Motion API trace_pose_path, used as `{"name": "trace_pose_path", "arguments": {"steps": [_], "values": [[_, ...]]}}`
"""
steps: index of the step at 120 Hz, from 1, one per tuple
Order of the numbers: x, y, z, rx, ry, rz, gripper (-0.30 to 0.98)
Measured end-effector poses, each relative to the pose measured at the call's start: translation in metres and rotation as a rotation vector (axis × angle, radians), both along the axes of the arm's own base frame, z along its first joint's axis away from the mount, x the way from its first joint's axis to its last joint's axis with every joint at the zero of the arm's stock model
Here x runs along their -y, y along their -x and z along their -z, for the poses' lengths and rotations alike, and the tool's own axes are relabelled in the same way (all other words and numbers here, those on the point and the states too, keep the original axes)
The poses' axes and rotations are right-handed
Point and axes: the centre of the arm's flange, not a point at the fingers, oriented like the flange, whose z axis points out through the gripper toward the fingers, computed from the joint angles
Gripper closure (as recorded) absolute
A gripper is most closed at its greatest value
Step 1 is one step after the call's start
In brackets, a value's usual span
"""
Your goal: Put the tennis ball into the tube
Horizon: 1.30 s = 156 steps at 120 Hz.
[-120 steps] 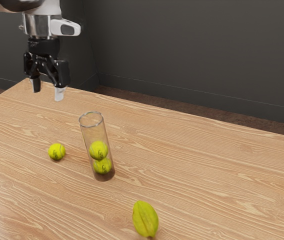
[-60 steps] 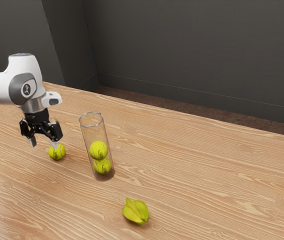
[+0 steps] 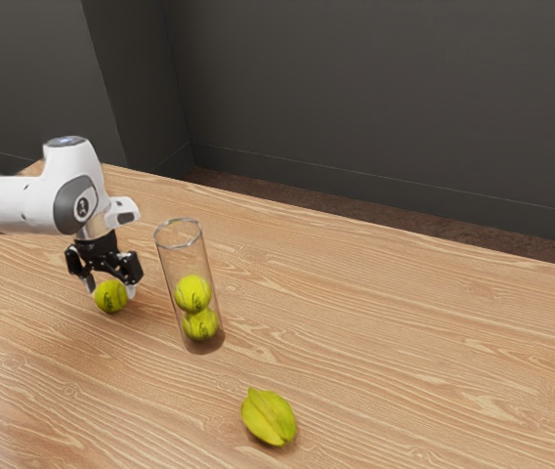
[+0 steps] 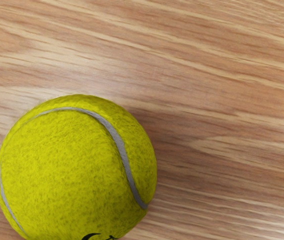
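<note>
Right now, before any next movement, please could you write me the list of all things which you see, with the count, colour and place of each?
Loose round felt tennis ball: one, yellow-green, on the table beside the tube
Clear cylindrical tube: one, transparent, standing on the table
Stacked felt tennis balls: two, yellow-green, inside the tube
Ridged oval fruit: one, yellow-green, on the table, nearer the exterior camera than the tube
Wood-grained table: one, light brown, under these things
Plain wall: dark grey, behind the table
Floor: dark brown, between table and wall
My arm: one, mostly white, at the exterior view's left
My two-finger gripper: one, black with pale tips, open around the loose ball
</note>
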Motion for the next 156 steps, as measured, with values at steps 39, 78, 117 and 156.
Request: {"name": "trace_pose_path", "arguments": {"steps": [39, 78, 117, 156], "values": [[-0.022, -0.009, 0.027, -0.002, -0.018, -0.012, 0.0], [-0.023, -0.008, 0.043, -0.012, -0.015, -0.012, 0.15], [-0.025, -0.016, 0.043, 0.009, -0.021, -0.011, 0.24], [-0.007, -0.013, -0.05, 0.131, -0.038, 0.008, 0.3]]}}
